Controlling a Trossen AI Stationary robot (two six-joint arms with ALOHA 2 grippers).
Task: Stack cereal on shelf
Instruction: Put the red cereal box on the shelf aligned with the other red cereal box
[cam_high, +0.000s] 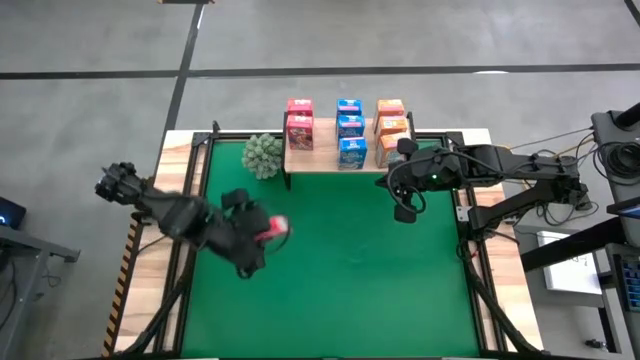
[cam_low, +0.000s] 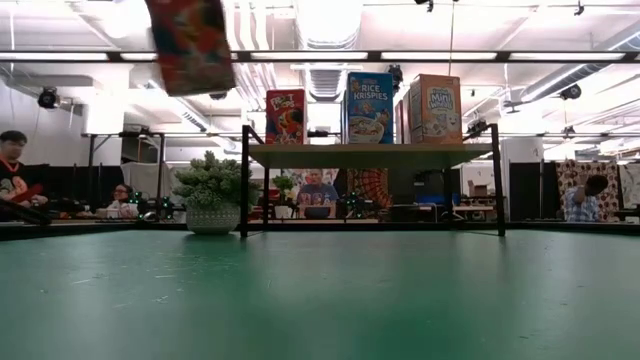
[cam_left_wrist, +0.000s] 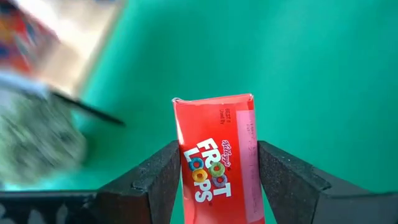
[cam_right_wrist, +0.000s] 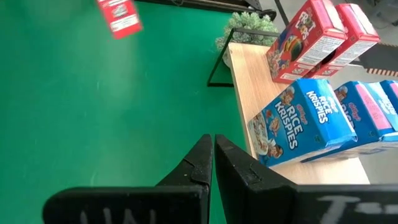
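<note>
Standing on the shelf (cam_high: 345, 158) are eight cereal boxes in three rows: two red boxes (cam_high: 299, 124), three blue boxes (cam_high: 350, 133) and three orange boxes (cam_high: 390, 122). A ninth, the Froot Loops box (cam_left_wrist: 216, 157), is gripped between the fingers of the left gripper (cam_high: 268, 230), which is held above the green mat (cam_high: 350, 270), in front of the shelf and off toward the plant end. The plant (cam_high: 263, 155) is seen just beside that end of the shelf. The right gripper (cam_right_wrist: 211, 163) is clenched with nothing in it and hangs by the shelf's front edge, at the orange end.

The brand print on the held box is shown only in the left wrist view. In the low view the box is seen blurred and raised higher than the shelf, and people in the room behind are visible there alone. The Rice Krispies lettering is readable in the right wrist and low views.
</note>
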